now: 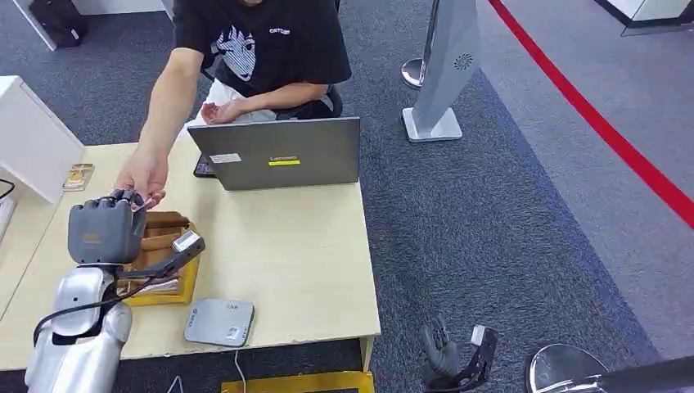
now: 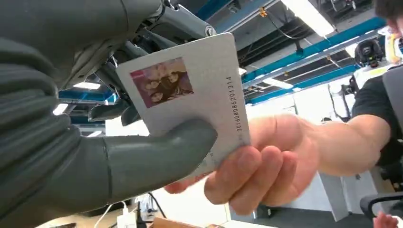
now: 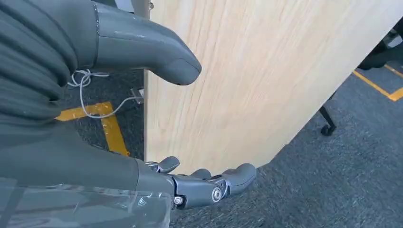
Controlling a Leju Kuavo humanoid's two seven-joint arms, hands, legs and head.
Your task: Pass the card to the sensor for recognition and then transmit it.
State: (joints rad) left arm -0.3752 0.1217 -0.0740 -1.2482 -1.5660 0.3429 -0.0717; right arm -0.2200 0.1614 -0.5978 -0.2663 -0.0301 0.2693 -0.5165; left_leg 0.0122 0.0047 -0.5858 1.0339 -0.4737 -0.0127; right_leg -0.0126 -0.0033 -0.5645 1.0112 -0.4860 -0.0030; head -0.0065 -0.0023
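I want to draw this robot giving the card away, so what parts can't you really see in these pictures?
- Card: in the head view, hidden behind the left hand and the person's hand.
- Tray contents: head view, left hand covers most of them.
- Laptop screen: head view, faces away.
- Sensor label: head view, too small to read.
- Right hand: head view, cut off by the bottom edge.
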